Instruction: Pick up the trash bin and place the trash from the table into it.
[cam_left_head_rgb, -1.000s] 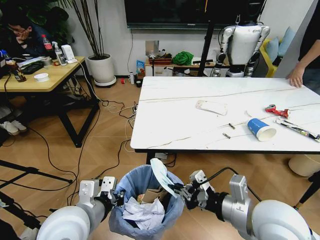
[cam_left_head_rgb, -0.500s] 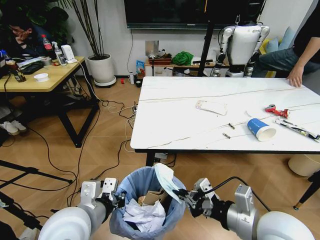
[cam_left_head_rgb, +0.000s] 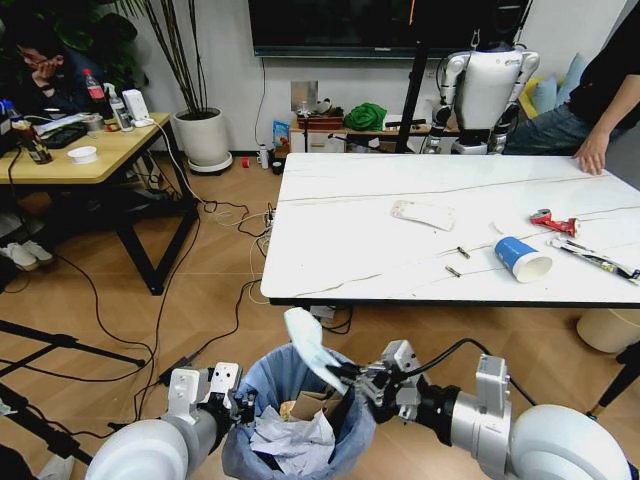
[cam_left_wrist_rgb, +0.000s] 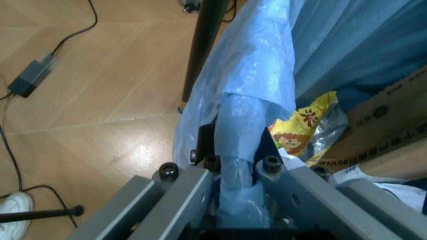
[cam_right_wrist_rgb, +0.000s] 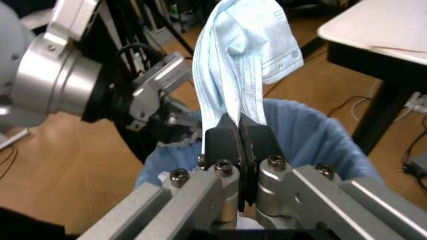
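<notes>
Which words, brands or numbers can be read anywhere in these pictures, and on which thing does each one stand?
None can be read for certain.
Yellow snack wrapper in the trash bin: red characters, too blurred.
Cardboard box: faint print, too blurred.
Blue-and-white paper cup on the table: too small.

Light-blue bin bag — white grey-veined table.

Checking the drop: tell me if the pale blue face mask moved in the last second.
Yes. The pale blue face mask, pinched in the right gripper, has shifted left and up, now standing above the light-blue-lined trash bin's rim toward the white marble table's black edge.
</notes>
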